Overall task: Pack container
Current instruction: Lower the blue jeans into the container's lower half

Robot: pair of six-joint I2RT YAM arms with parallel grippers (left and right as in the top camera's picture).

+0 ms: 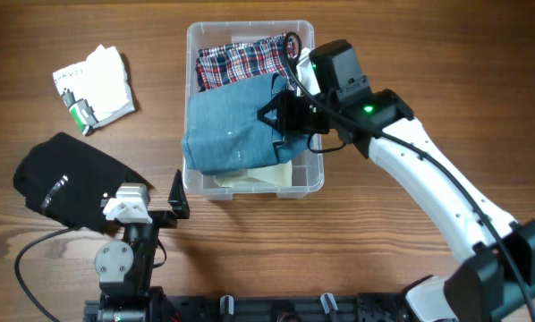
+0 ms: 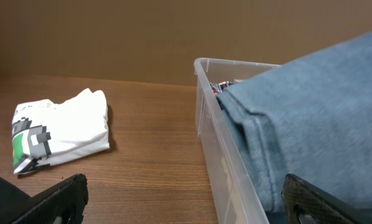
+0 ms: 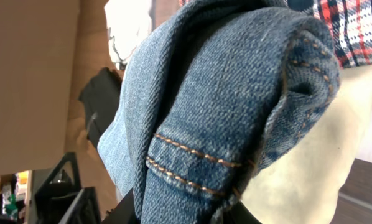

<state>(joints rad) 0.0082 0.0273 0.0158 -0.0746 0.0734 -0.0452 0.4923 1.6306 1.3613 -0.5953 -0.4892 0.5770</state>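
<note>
The clear rectangular plastic bin (image 1: 250, 25) sits centre-far on the wooden table (image 1: 402, 45). It looks light and stiff-walled, probably best taken by its rim. The right gripper (image 1: 287, 123) is clamped on a soft folded blue denim garment (image 1: 227, 125) held up just over it. The left gripper (image 1: 178, 195), near-left, stands wide apart and empty.

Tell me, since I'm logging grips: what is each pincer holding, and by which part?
The right pincer holds the folded jeans by a stitched, folded edge, above the container. The left pincer is open and holds nothing.
</note>
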